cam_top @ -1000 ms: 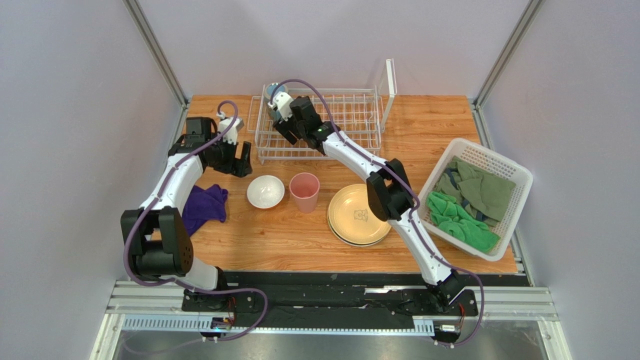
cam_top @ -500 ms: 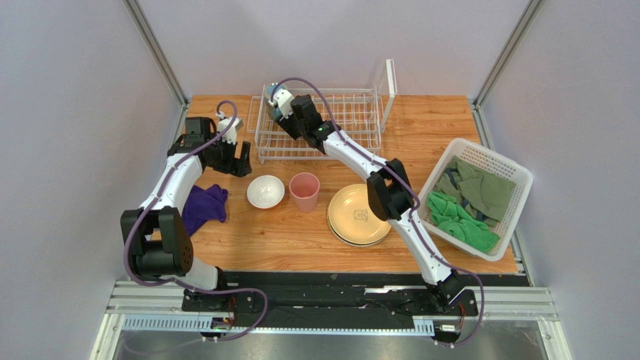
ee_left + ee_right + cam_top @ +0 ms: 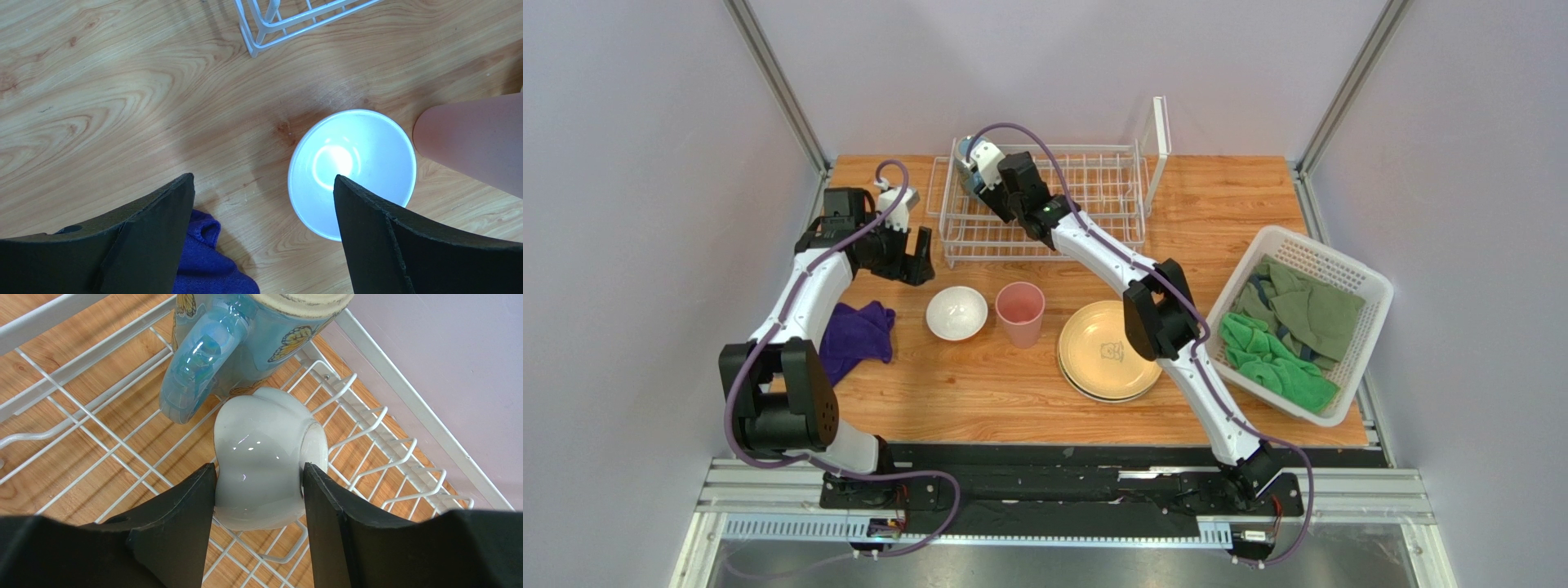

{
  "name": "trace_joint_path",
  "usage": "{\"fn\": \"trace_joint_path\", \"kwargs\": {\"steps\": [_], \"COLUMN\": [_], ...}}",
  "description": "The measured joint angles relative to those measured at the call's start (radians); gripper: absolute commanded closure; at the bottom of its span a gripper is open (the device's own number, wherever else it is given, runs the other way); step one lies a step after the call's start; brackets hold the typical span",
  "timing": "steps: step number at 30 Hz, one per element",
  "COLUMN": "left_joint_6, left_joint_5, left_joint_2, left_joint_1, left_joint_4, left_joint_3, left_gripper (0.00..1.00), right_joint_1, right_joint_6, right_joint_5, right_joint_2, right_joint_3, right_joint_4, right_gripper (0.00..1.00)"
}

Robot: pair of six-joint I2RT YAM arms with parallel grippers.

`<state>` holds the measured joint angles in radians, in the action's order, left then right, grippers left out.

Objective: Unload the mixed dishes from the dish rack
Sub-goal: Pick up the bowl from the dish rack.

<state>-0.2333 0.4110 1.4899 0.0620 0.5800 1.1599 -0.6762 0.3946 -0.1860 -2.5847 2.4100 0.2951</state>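
Right claw [image 3: 259, 471] has just clamped the white bowl [image 3: 261, 447] between its fingers; lift-out looks next. Left claw [image 3: 263, 179] apart.

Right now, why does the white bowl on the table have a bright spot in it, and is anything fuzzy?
Left wrist view: that spot in the white bowl on the table is glare, likely a lamp's reflection; the pink tumbler looks fuzzy. Right wrist view: shiny streaks on the blue mug and the white bowl in the rack. Top view: even light, soft shadows.
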Motion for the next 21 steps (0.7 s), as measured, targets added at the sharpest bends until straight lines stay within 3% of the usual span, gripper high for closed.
{"fn": "trace_joint_path", "kwargs": {"steps": [21], "left_joint_6": [0.004], "left_joint_5": [0.018], "left_joint_2": [-0.001], "left_joint_1": [0.0], "left_joint_4": [0.008], "left_joint_3": [0.012], "left_gripper": [0.09], "right_joint_1": [-0.004], "right_joint_6": [-0.032], "right_joint_5": [-0.006], "right_joint_2": [0.017], "right_joint_3": [0.0], "right_joint_4": [0.022], "right_gripper": [0.52]}}
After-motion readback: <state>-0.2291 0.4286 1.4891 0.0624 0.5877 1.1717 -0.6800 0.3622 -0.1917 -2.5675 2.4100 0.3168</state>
